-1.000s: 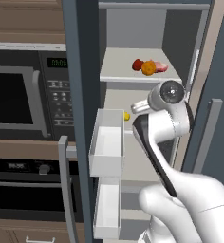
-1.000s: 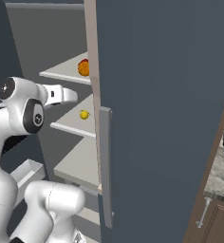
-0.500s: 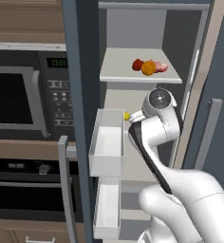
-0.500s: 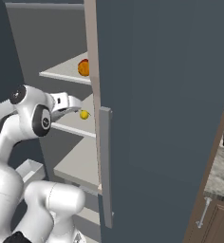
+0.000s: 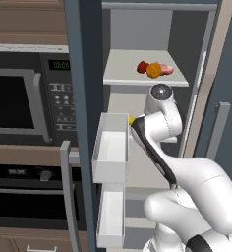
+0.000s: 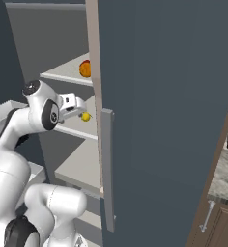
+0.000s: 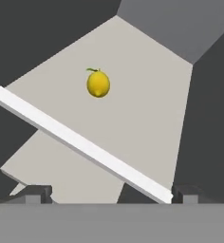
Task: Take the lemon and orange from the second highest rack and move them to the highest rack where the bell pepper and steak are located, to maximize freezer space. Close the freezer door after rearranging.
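The white arm bends up and reaches forward. Its gripper point(image 6: 81, 110) points ahead, jaws wide apart, holding nothing.

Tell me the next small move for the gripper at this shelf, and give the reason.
Probably ease the open gripper forward over the shelf edge toward the lemon. The lemon lies alone on the second rack, ahead of the fingertips and apart from them, while the orange already sits up top beside the steak.
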